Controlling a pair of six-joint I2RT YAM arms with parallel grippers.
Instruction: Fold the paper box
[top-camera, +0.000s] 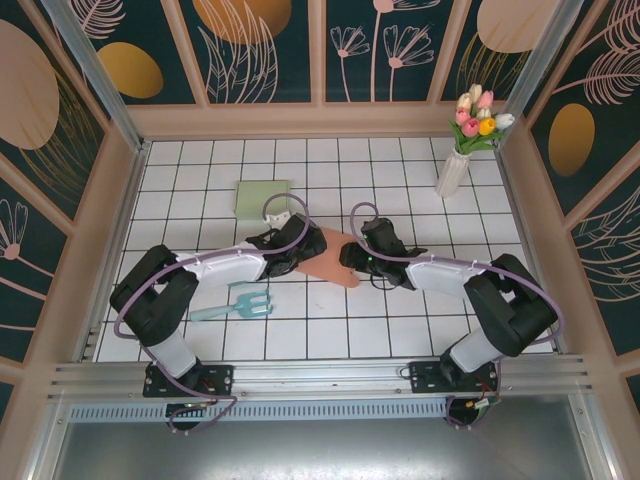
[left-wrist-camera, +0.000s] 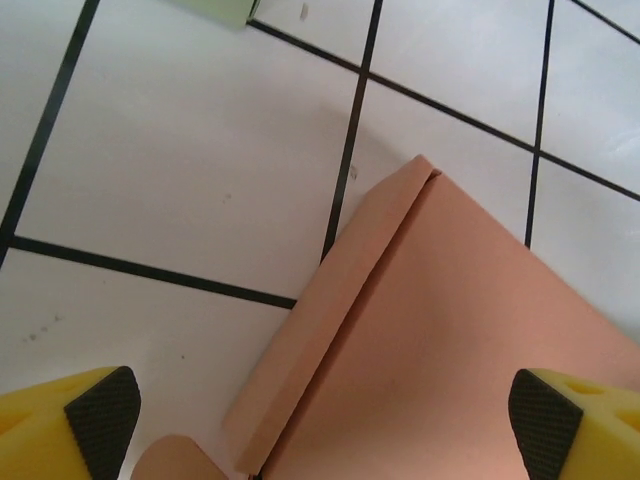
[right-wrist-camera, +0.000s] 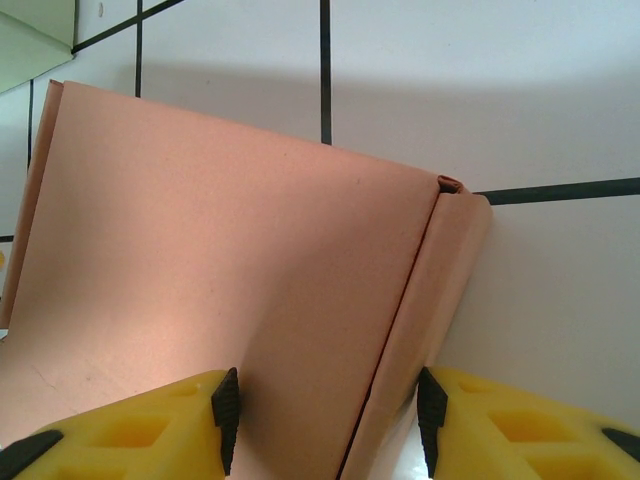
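Left gripper (left-wrist-camera: 325, 425) gapes wide over the paper box (top-camera: 333, 262); right gripper (right-wrist-camera: 327, 410) is half apart astride its folded side wall (right-wrist-camera: 425, 290), and I can't tell if it grips. The box sits frame centre on the counter (top-camera: 400, 160). Judgement: the unpinned wall may spring flat, or the box may skid.

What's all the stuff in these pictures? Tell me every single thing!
paper box: one, salmon pink, middle of the table, between the two arms
flat square thing: one, pale green, behind the paper box, to the left
garden fork: one, light blue, near the left arm
vase: one, white, far right corner
tulips: one bunch, pink, white and yellow, in the vase
table: one, white tiles with dark lines
left gripper: one, yellow with black pads, jaws open over the paper box
right gripper: one, yellow with black pads, jaws closed on the paper box's folded side
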